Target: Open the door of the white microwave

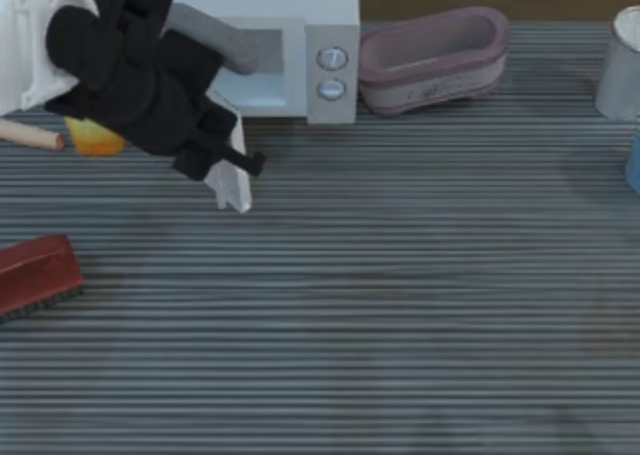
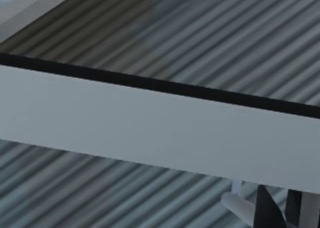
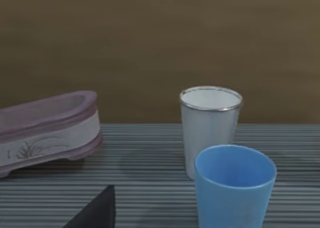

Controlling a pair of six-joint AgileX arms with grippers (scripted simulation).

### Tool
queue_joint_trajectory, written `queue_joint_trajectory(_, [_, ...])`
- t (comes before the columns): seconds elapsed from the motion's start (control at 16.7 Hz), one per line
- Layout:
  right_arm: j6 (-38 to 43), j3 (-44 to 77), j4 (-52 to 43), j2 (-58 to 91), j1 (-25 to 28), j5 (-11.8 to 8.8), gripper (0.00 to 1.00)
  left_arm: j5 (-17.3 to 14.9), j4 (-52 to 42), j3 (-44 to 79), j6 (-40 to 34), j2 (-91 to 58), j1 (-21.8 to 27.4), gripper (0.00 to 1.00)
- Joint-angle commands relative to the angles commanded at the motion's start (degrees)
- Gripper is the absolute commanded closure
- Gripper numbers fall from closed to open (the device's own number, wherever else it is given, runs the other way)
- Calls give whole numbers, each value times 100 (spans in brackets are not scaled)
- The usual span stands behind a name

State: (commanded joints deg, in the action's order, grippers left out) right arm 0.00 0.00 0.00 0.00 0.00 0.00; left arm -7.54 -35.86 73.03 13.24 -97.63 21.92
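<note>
Striped bench (image 1: 400,305) carries the white microwave (image 1: 300,35), upper left of the frame. Left claw (image 1: 235,165) grasps the door (image 1: 232,180), swung wide open; overpulling could drag the microwave. Right claw is unseen.

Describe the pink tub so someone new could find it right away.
Start at the white microwave at the table's far edge, left of centre. Immediately right of its knob panel sits the pink tub. It is the only long oval, open-topped container; the white cup and blue cup farther right are round.

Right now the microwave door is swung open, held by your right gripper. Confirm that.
Not quite. The door of the white microwave is swung open, but the left gripper is at it, as the top view shows. The right arm is out of the top view.
</note>
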Motion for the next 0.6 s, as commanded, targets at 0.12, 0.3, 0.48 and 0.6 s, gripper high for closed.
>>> queue_joint_trajectory(0.12, [0, 0, 0, 0, 0, 0, 0, 0, 0, 0, 0, 0, 0, 100])
queue_joint_trajectory(0.3, [0, 0, 0, 0, 0, 0, 0, -31, -2, -20, -15, -18, 20, 100])
queue_joint_trajectory(0.48, [0, 0, 0, 0, 0, 0, 0, -130, -18, -41, 178, 47, -59, 100])
queue_joint_trajectory(0.6, [0, 0, 0, 0, 0, 0, 0, -266, -96, -134, 465, 90, -179, 100])
